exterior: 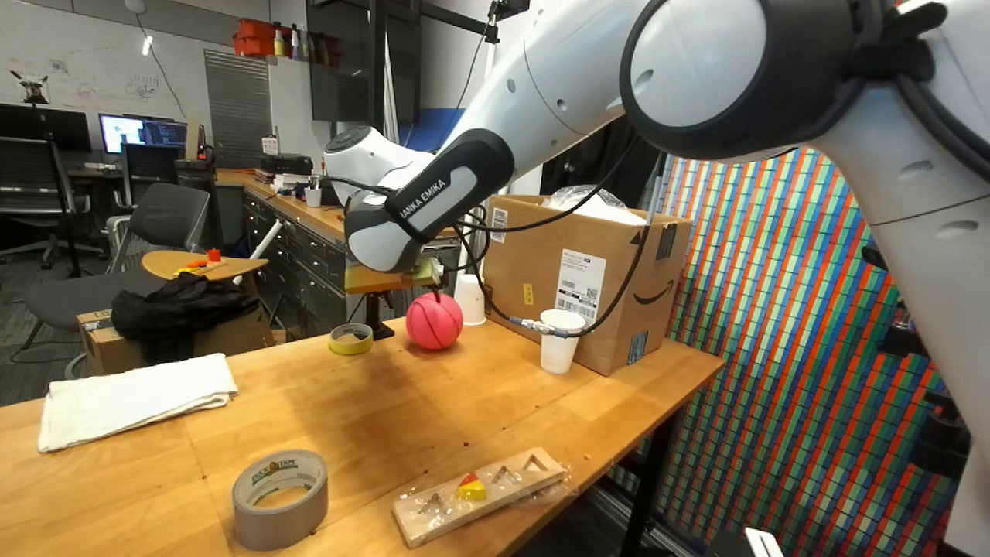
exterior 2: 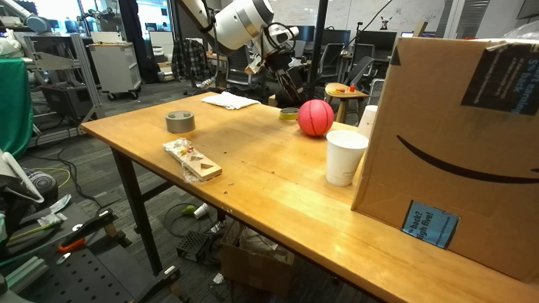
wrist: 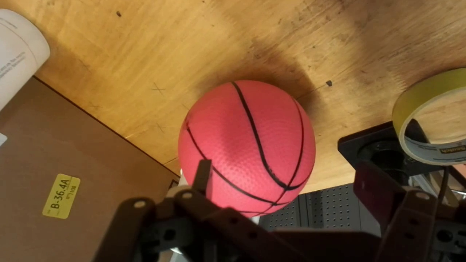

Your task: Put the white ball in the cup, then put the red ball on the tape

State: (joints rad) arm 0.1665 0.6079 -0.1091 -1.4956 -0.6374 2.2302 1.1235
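The pinkish-red ball rests on the table near the far edge. In the wrist view the red ball lies ahead of my gripper, which is open and empty. One finger overlaps the ball's lower left; the other stands apart to its right. In an exterior view the gripper hangs above and to one side of the ball. The white cup stands upright by the box; its side shows in the wrist view. The grey tape roll lies flat. The white ball is hidden or out of view.
A large cardboard box stands behind the cup, with a slim white object beside it. A yellow tape roll and black stand base are near the ball. A wooden strip and white cloth lie on the table.
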